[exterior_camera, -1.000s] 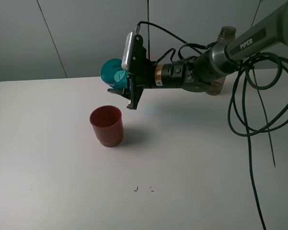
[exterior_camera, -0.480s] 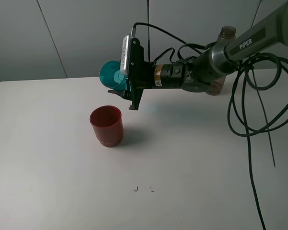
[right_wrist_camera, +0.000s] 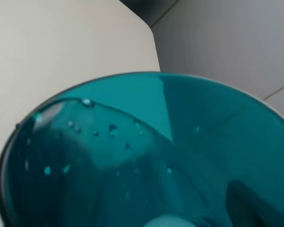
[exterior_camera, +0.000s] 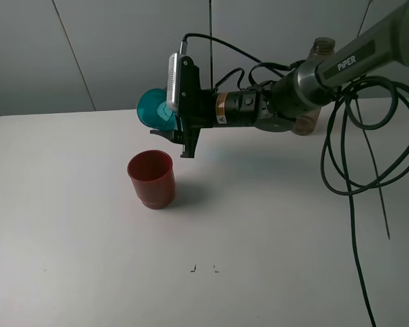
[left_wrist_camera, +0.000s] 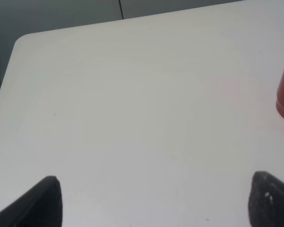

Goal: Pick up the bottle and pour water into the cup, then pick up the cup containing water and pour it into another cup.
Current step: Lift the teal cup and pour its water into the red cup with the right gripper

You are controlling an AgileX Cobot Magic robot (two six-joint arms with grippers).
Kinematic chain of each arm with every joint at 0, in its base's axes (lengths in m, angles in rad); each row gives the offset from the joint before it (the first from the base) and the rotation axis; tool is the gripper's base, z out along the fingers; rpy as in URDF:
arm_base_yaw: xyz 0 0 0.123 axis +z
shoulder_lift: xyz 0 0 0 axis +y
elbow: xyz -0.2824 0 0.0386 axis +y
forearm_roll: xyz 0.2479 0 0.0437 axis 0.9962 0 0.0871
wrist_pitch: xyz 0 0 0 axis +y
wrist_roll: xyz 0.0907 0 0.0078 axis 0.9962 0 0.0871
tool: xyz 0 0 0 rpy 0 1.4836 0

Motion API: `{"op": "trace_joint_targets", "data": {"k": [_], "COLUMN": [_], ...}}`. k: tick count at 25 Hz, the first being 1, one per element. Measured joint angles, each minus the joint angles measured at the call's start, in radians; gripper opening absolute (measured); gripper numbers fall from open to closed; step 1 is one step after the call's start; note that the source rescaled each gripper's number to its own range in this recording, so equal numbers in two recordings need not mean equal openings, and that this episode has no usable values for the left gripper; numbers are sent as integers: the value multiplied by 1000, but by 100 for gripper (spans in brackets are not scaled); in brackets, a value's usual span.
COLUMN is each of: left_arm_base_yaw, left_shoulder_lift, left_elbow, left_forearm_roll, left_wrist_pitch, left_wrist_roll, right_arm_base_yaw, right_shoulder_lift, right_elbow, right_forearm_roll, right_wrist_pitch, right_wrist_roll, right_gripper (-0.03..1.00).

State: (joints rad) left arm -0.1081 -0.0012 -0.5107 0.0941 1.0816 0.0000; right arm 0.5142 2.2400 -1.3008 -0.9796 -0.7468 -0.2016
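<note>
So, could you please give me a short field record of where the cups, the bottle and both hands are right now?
teal cup: tipped on its side, held in the air by right hand, higher than red cup; droplets inside
red cup: upright on table, untouched
bottle: upright, far right, partly behind the arm
left hand: open, empty

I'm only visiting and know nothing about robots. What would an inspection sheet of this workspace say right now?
Surface: white table, two small dark marks.
Job's things: teal cup held tipped sideways in the air, droplets inside; red cup upright on table; bottle upright behind right arm.
Clutter: nothing seen.
Grippers: right gripper shut on teal cup; left gripper open, empty.
Cables: black cables hang looped.
Surroundings: grey wall panels.
</note>
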Motion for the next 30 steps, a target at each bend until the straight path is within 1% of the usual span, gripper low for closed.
{"op": "trace_joint_targets", "data": {"k": [12,30], "left_arm_base_yaw": [0,0], "left_shoulder_lift": [0,0], "left_elbow": [0,0], "left_forearm_roll": [0,0], "left_wrist_pitch": [0,0], "left_wrist_roll": [0,0], "right_arm_base_yaw": [8,9], "right_shoulder_lift": [-4,-4], "right_elbow": [0,0], "right_forearm_roll": [2,83], "right_wrist_pitch": [-3,-3], "right_wrist_roll": [-254,-478], "right_gripper": [4,4]}}
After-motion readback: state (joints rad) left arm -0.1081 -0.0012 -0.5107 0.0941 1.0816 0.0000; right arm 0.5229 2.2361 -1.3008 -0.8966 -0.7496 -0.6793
